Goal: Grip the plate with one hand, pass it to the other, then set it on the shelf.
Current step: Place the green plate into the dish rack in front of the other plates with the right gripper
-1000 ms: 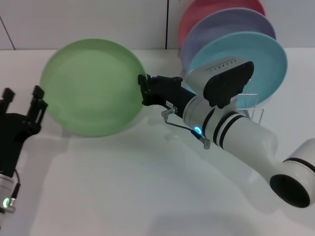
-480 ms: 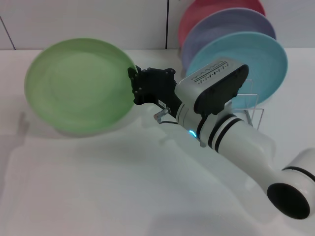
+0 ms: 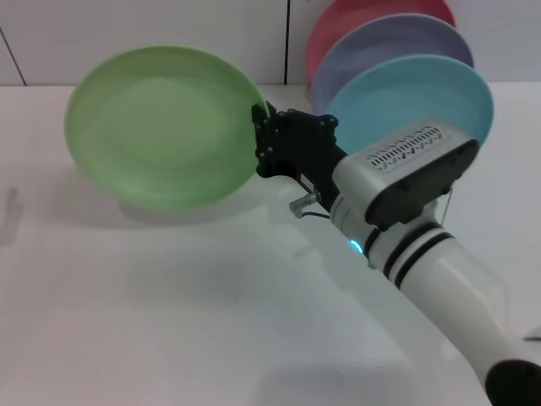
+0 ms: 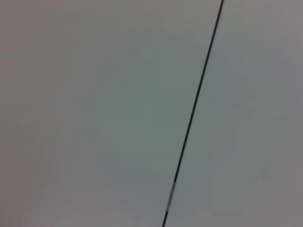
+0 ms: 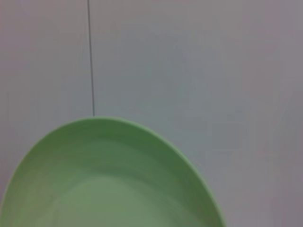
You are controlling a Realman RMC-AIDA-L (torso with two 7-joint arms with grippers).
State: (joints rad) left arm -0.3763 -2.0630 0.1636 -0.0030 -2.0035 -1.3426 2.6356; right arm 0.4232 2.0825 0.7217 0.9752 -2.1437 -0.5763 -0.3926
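The light-green plate [image 3: 161, 127] is held tilted above the table at the left of the head view. My right gripper [image 3: 264, 139] is shut on its right rim. The plate's rim also fills the lower part of the right wrist view [image 5: 109, 184], with the wall behind it. The shelf is almost wholly hidden behind my right arm; only a thin wire [image 3: 450, 203] shows under the turquoise plate. My left gripper is out of view, and its wrist view shows only a wall with a dark seam.
A turquoise-blue plate [image 3: 439, 93], a lavender plate [image 3: 380, 46] and a pink plate [image 3: 355, 17] stand on edge at the back right. The white table [image 3: 169, 304] spreads in front. My right forearm [image 3: 423, 254] crosses the lower right.
The left gripper, seen at the lower left a second ago, has left the view. My right arm first swung the green plate left, then lifted it up and back to the right.
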